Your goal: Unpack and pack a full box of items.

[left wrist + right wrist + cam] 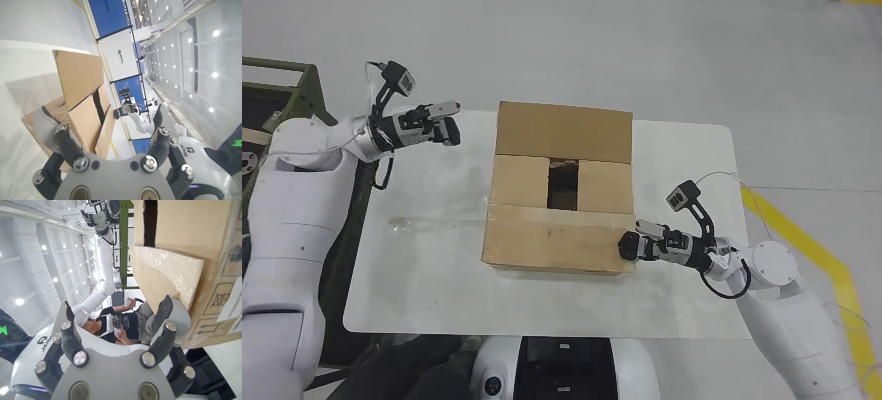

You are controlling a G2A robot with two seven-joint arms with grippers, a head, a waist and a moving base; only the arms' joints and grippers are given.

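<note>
The white table (682,290) carries one brown cardboard box (527,185), which sits at the middle of the top, a little toward the far side. The box is mostly closed. A broad far flap (562,130) stands open, out beyond the far edge, and a broad near flap (557,238) lies folded down over the near part, its right end lifted slightly off the box. Between them two shorter inner flaps leave a narrow dark gap (564,187). The inside is black through it, so I cannot tell what the box holds.

In the right wrist view the near flap's surface has shiny flecks, and the box's right side wall bears black printed handling symbols and a white label (229,306).

The left gripper (452,122) hangs over the far left part of the table, just left of the box's far left corner and apart from it. Its jaws are spread wide with nothing between them.

The right gripper (632,238) is at the box's near right corner. Its jaws are also spread, and one finger pad (163,308) is against the right end of the near flap.

A thin clear strip (437,219) lies flat on the table left of the box.
</note>
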